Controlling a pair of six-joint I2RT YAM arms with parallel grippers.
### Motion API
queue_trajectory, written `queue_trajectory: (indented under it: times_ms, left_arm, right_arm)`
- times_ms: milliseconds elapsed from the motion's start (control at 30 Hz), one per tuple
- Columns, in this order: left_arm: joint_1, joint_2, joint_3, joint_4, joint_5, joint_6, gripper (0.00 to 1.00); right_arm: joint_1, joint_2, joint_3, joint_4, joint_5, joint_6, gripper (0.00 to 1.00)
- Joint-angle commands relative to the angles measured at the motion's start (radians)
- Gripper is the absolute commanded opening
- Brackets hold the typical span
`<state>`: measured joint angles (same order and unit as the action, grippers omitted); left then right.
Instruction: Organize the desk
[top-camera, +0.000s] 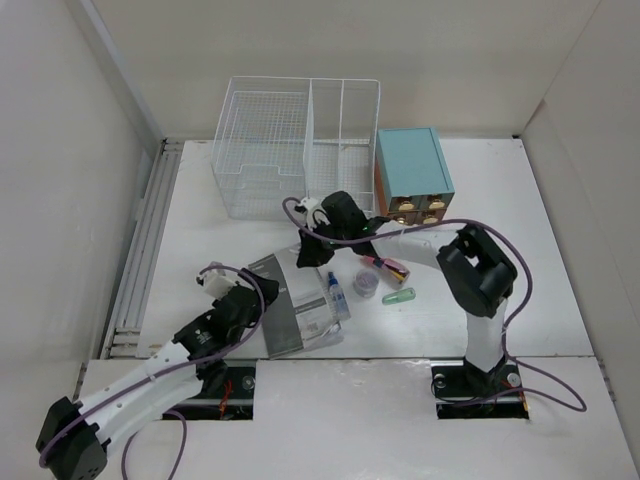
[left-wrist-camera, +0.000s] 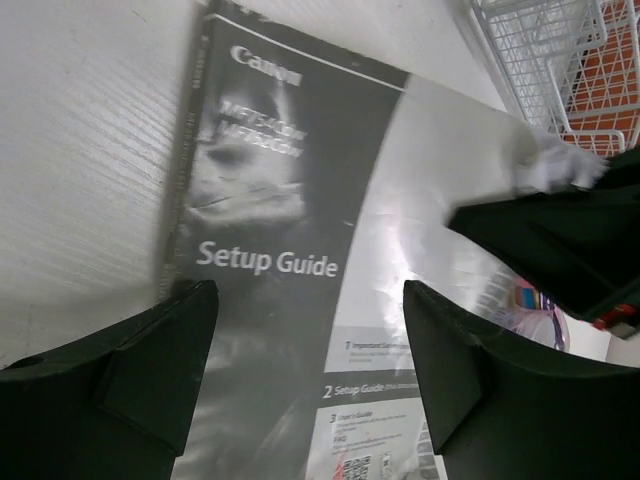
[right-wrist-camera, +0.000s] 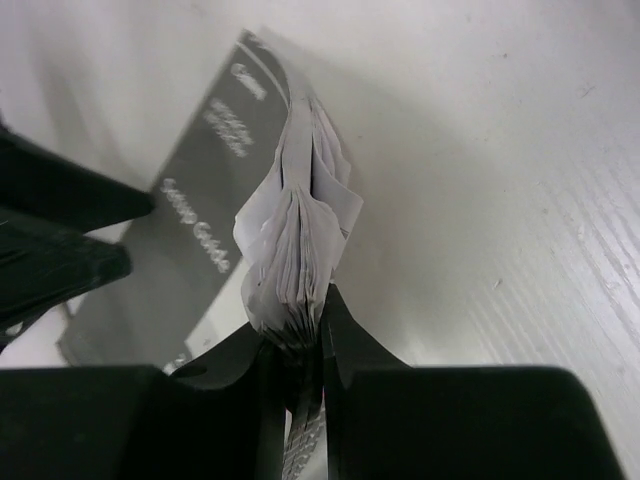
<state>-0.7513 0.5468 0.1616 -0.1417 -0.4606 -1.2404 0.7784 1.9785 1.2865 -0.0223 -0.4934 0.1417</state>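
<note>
Worktop (top-camera: 520, 250): white, matte, stiff and fixed between the pale walls. It carries everything here and is not a thing to lift; only its load can be moved.
Left arm (top-camera: 150, 375): it lies low from the near left corner and reaches to the far-left part of the booklet.
Left fingers (left-wrist-camera: 130, 380): spread wide, one on each side above the cover, holding nothing.
Booklet (top-camera: 290, 305): a thin grey setup guide at the front of the worktop, left of the middle. I judge it light, floppy and glossy, so it is best taken at an edge.
Right fingers (right-wrist-camera: 370, 400): pressed together at its far right edge, pinching a fan of pages that bends upward.
Right arm (top-camera: 478, 275): elbow high on the right, forearm stretched leftward, wrist bent down.
</note>
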Motion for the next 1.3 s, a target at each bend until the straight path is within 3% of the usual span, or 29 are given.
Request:
queue_trajectory:
  times_ms: [0,200,333,467,600,767,900,933,967,1033,1067,1100,1133,1167,1200,1233,1267]
  left_arm:
    - [-0.005,-0.048,0.050,-0.045,-0.018,0.041,0.73]
    - [-0.005,-0.085,0.070,-0.055,-0.036,0.110,0.78]
    - [-0.005,-0.085,0.017,0.075,0.011,0.197,0.83]
    - [-0.005,-0.122,-0.082,0.371,0.097,0.286,0.97]
    - [-0.005,-0.165,-0.166,0.531,0.162,0.331,0.98]
    - [-0.005,-0.144,-0.154,0.531,0.162,0.375,0.98]
    - [0.004,-0.090,-0.154,0.634,0.229,0.417,0.80]
    - [0.004,-0.067,-0.154,0.677,0.247,0.417,0.74]
    - [0.013,-0.055,-0.154,0.703,0.308,0.417,0.61]
    - [0.024,-0.035,-0.154,0.752,0.370,0.429,0.52]
    - [0.024,-0.019,-0.154,0.798,0.394,0.429,0.43]
    - [0.033,-0.019,-0.154,0.816,0.436,0.441,0.20]
    - [0.033,-0.019,-0.143,0.817,0.447,0.441,0.07]
    - [0.033,-0.019,-0.143,0.827,0.457,0.441,0.00]
    - [0.033,-0.019,-0.131,0.827,0.482,0.452,0.00]
    - [0.033,-0.028,-0.117,0.827,0.491,0.452,0.00]
    - [0.033,-0.053,-0.108,0.815,0.491,0.461,0.00]
  right_arm:
    - [-0.039,-0.151,0.005,0.018,-0.068,-0.048,0.00]
    - [-0.137,-0.243,0.005,0.018,-0.227,-0.034,0.00]
    - [-0.168,-0.231,-0.009,0.053,-0.393,0.021,0.00]
    - [-0.177,-0.207,-0.027,0.097,-0.520,0.062,0.00]
    - [-0.177,-0.207,-0.036,0.124,-0.605,0.072,0.00]
    - [-0.177,-0.196,-0.046,0.186,-0.704,0.081,0.00]
    - [-0.177,-0.175,-0.046,0.248,-0.775,0.124,0.00]
    - [-0.177,-0.175,-0.046,0.248,-0.786,0.124,0.00]
    - [-0.177,-0.175,-0.046,0.248,-0.786,0.124,0.00]
    - [-0.177,-0.175,-0.055,0.259,-0.800,0.124,0.00]
    - [-0.177,-0.175,-0.055,0.259,-0.800,0.124,0.00]
    - [-0.177,-0.175,-0.055,0.259,-0.809,0.124,0.00]
    - [-0.177,-0.175,-0.055,0.259,-0.809,0.124,0.00]
    - [-0.177,-0.175,-0.055,0.259,-0.809,0.124,0.00]
    - [-0.177,-0.175,-0.055,0.259,-0.800,0.124,0.04]
    - [-0.177,-0.175,-0.055,0.259,-0.800,0.115,0.33]
    - [-0.177,-0.175,-0.055,0.259,-0.800,0.114,0.44]
